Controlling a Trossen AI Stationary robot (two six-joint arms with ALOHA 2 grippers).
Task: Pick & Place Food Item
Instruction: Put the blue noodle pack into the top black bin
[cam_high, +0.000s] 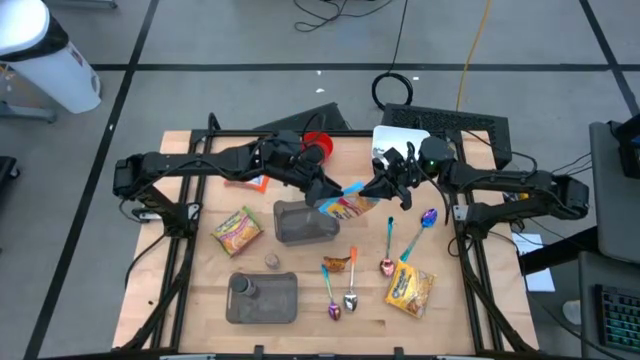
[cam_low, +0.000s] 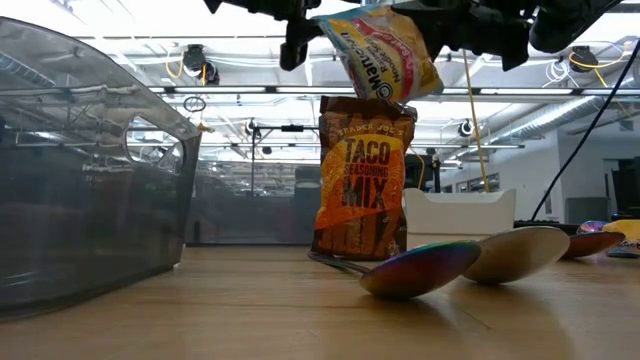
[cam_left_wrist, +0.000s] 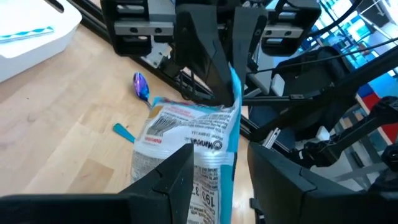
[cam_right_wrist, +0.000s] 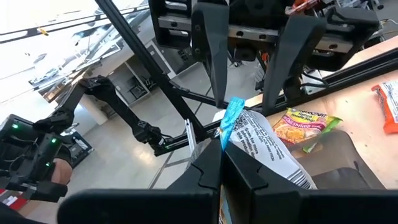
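I held the packet (cam_high: 348, 205) aloft at frame centre, my right pincer (cam_high: 378, 190) clamped on its edge, my left pincer (cam_high: 325, 197) apart around it. It was picked; placing in the bin (cam_high: 303, 222) remained, I judged.

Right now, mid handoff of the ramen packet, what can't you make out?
- Ramen packet: lower part cut off behind the left gripper fingers, left wrist view.
- Right gripper: its pinch on the packet's edge is lost in arm clutter, high view.
- Both arms: cropped by the top edge, low view.
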